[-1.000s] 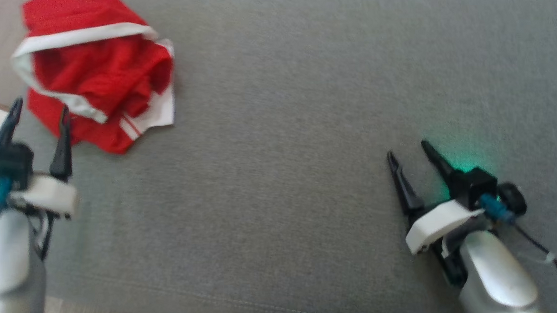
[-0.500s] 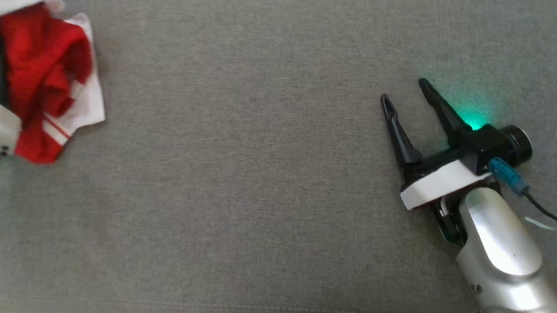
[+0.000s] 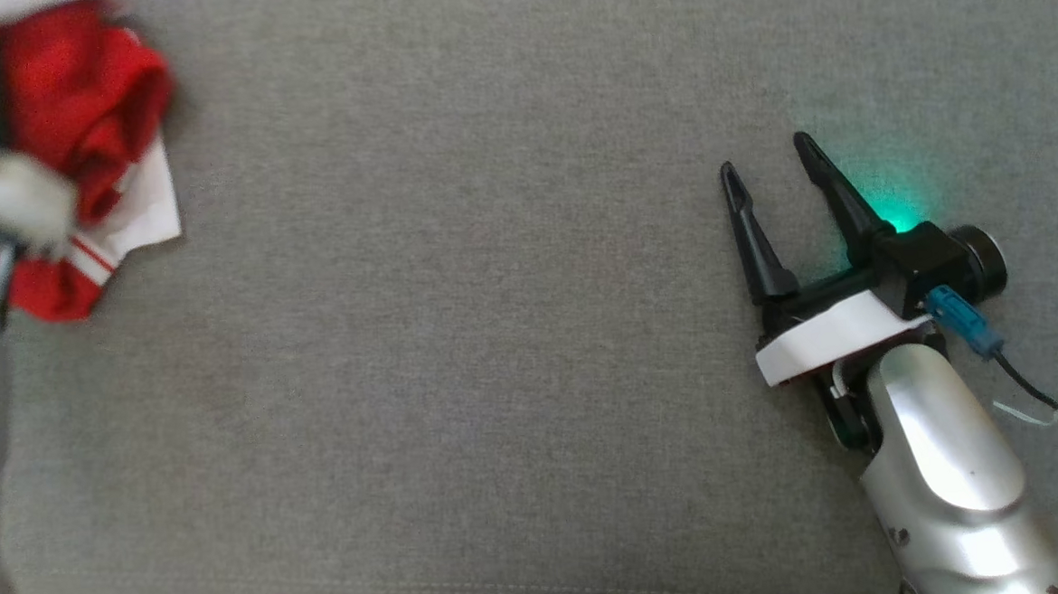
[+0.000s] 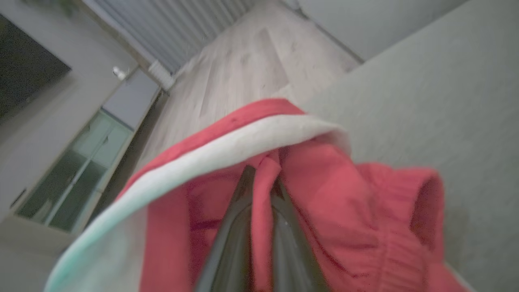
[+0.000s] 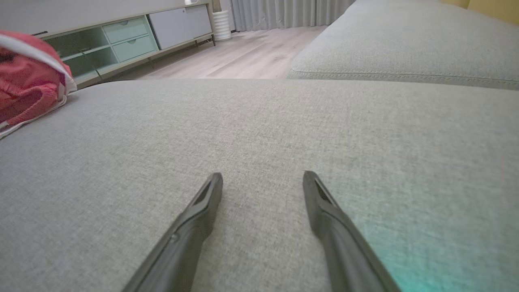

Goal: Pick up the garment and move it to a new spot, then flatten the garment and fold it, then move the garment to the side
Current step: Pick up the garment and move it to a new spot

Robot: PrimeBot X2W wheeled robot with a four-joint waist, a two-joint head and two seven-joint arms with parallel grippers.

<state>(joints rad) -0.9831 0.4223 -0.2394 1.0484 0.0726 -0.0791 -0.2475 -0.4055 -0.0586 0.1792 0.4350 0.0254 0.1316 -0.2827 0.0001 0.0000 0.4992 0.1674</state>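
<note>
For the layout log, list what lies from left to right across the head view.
red and white garment → bare grey cushion → right claw, open above the cushion

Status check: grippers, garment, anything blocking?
Left gripper shut on a fold of the red garment. Right gripper open, low over the grey cushion. Nothing seen in the way.
</note>
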